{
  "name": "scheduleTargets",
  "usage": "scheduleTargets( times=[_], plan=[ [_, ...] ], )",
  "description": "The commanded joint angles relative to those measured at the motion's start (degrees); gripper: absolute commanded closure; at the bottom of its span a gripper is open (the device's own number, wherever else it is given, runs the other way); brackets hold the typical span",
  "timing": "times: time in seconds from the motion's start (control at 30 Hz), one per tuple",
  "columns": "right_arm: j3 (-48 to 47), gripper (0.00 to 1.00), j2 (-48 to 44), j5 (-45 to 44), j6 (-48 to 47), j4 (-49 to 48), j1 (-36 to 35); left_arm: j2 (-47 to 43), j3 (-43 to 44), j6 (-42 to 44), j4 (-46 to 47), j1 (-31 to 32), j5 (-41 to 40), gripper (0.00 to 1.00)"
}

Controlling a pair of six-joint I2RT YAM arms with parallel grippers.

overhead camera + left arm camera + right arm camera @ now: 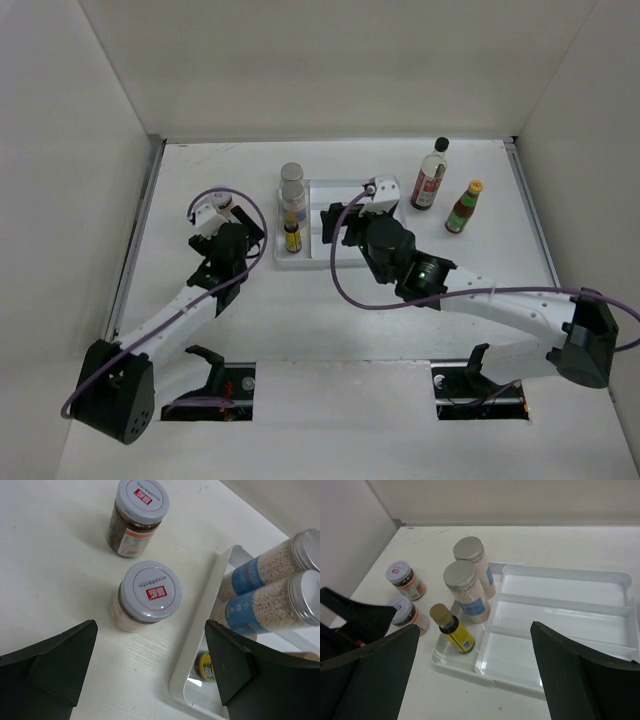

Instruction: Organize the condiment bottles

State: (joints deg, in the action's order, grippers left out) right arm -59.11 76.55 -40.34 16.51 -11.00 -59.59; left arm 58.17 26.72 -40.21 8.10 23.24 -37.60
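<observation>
**Left arm: take the near jar, stay off the tray wall**

Left gripper (150, 630) hangs over the near jar (147, 597), jaws spread wide, nothing in them. That jar stands upright on the counter (50, 555), just beside the outer wall of the white compartmented tray (200, 630). The far jar (137, 517), darker fill, stands near it but apart. Right gripper (475, 630) hovers over the tray's front, jaws also spread and empty.

In the tray's left compartment are two grey-lidded shakers (465, 592), touching each other, with the small yellow-capped bottle (454, 630) in front of them. The black-capped bottle (430, 180) and yellow-capped green-labelled bottle (463, 208) are out on the counter, right of the tray.

Likely step: pick up the near jar.
- Centre the jaws on it before you drop.
- One finger looks lined up over the tray rim, so shift away from the tray or turn the wrist so neither finger lands on the wall.
- Close on the body below the lid; the lid looks smooth and could slip.
- Lift straight up, clear the rim, then cross.
- The right arm sits over the tray, so pick a free compartment away from it.
</observation>
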Motion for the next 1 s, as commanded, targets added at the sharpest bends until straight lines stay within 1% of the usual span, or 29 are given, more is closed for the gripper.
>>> scheduleTargets(
  times=[0.0,0.13,0.27,0.37,0.5,0.57,0.67,0.8,0.87,0.93,0.97],
  plan=[
    [5.39,0.0,-4.38,0.17,1.42,-1.47,-0.04,6.23,6.05,2.5,-0.01,-0.79,-1.85,0.12],
    [10.5,0.0,-7.55,2.28,1.42,-5.25,0.49,14.06,9.48,3.64,0.16,-0.97,-3.43,0.16],
    [11.74,0.0,-10.1,2.19,1.59,-4.9,0.49,18.99,11.33,4.35,0.69,-1.4,-4.76,0.2],
    [12.79,0.0,-11.77,2.02,1.68,-4.82,0.49,21.36,12.56,4.43,1.3,-1.67,-5.63,0.26],
    [13.58,0.0,-13.45,1.93,1.68,-4.82,0.58,23.12,14.32,4.61,2.62,-1.5,-6.43,0.38],
    [13.76,0.0,-13.54,1.84,1.68,-4.82,0.66,23.65,14.94,4.79,3.24,-1.06,-7.22,0.41],
    [13.85,0.0,-13.45,1.84,1.68,-4.82,0.66,24.7,15.38,5.84,3.94,-0.44,-8.71,0.4],
    [13.85,0.0,-13.45,1.84,1.68,-4.46,0.75,25.67,14.59,5.93,4.64,-0.7,-9.07,0.26],
    [13.85,0.0,-13.45,2.01,1.68,-4.38,1.01,25.68,14.24,5.84,5.35,-1.14,-9.07,0.22],
    [13.85,0.0,-13.36,2.1,1.68,-4.38,1.1,25.76,14.5,5.93,5.79,-1.58,-8.98,0.21],
    [13.85,0.0,-13.36,2.1,1.68,-4.38,1.19,26.02,14.85,6.02,6.05,-1.76,-8.72,0.23]
  ],
)
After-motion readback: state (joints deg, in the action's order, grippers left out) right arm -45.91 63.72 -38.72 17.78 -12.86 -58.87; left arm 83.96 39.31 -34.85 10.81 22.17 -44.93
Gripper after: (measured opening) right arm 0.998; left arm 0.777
